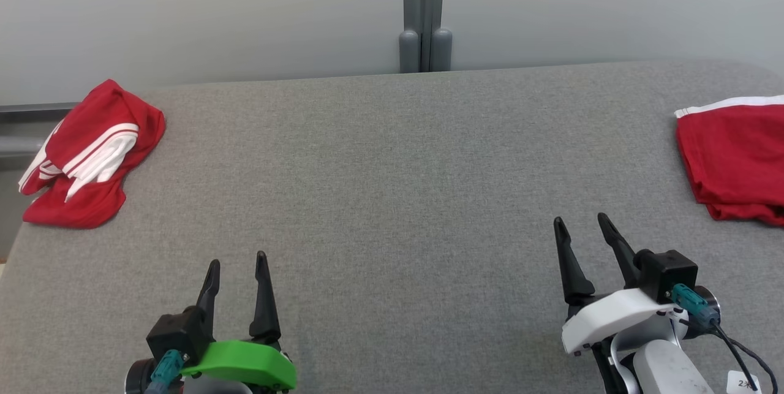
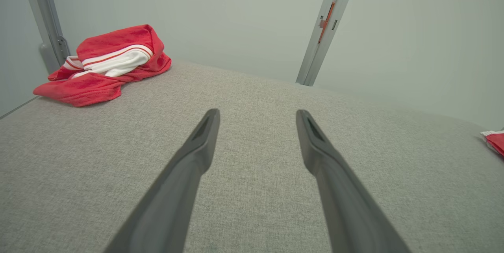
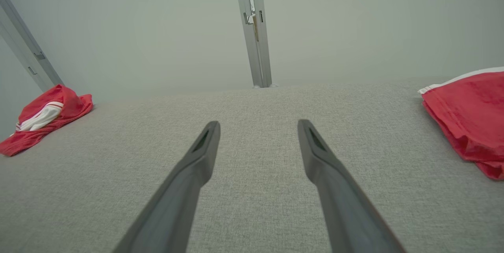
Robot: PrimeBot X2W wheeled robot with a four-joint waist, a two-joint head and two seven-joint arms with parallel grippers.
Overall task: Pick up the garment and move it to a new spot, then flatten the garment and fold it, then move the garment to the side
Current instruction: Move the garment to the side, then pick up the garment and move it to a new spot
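Note:
A crumpled red garment (image 1: 92,152) with white stripes lies bunched at the far left corner of the grey table; the left wrist view has this garment (image 2: 106,64) at upper left, and the right wrist view has the garment (image 3: 43,121) far left. My left gripper (image 1: 237,265) hovers open over the table's near left, well short of the garment, nothing between its fingers (image 2: 197,146). My right gripper (image 1: 582,225) stands open at the near right, also empty, its fingers (image 3: 201,150) spread over bare cloth.
A second red garment (image 1: 732,158) with a white band lies folded at the table's right edge, also in the right wrist view (image 3: 468,115). The grey fabric table (image 1: 392,161) spreads between them. A grey post (image 1: 424,14) rises behind the far edge against a pale wall.

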